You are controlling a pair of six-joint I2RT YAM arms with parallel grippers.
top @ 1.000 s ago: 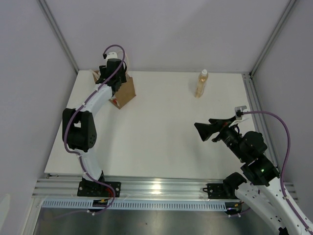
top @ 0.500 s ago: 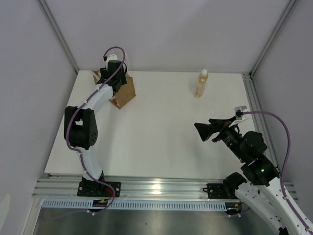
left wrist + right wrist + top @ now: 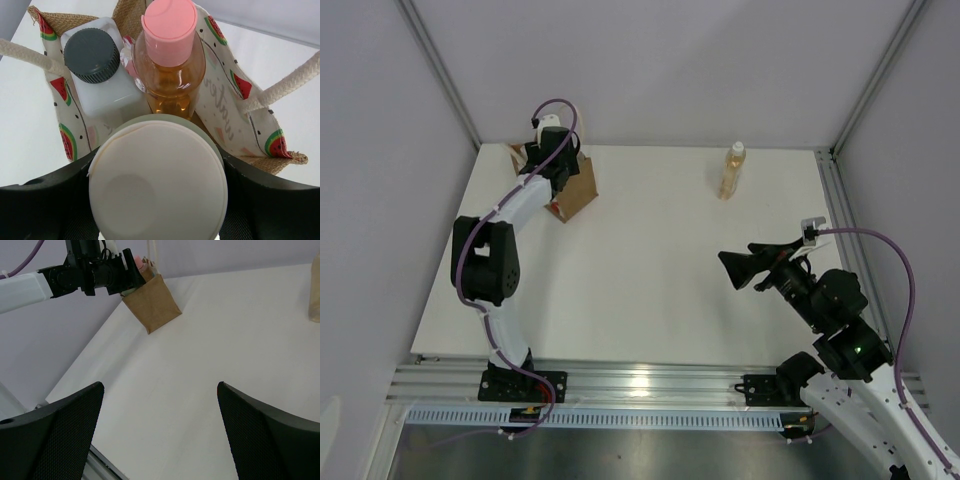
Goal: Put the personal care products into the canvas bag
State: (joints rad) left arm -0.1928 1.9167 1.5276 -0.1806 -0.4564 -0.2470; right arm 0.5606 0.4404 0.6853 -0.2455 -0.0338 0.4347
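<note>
The canvas bag point(image 3: 577, 190) stands at the table's far left; it also shows in the left wrist view point(image 3: 227, 115) and the right wrist view point(image 3: 152, 305). Inside it stand the white bottle with the dark cap point(image 3: 97, 75) and the peach bottle with the pink cap point(image 3: 170, 60). My left gripper point(image 3: 157, 200) is shut on the cream bottle point(image 3: 157, 180), held in the bag's mouth. The tall amber bottle point(image 3: 732, 170) stands upright at the far right; its edge shows in the right wrist view point(image 3: 315, 290). My right gripper point(image 3: 732, 268) is open and empty above the table.
Metal frame posts rise at the far corners of the white table point(image 3: 650, 270). An aluminium rail point(image 3: 640, 385) runs along the near edge. The left arm point(image 3: 30, 285) reaches over the bag in the right wrist view.
The left gripper with the cream bottle has shifted slightly toward the bag. The right arm has not moved.
</note>
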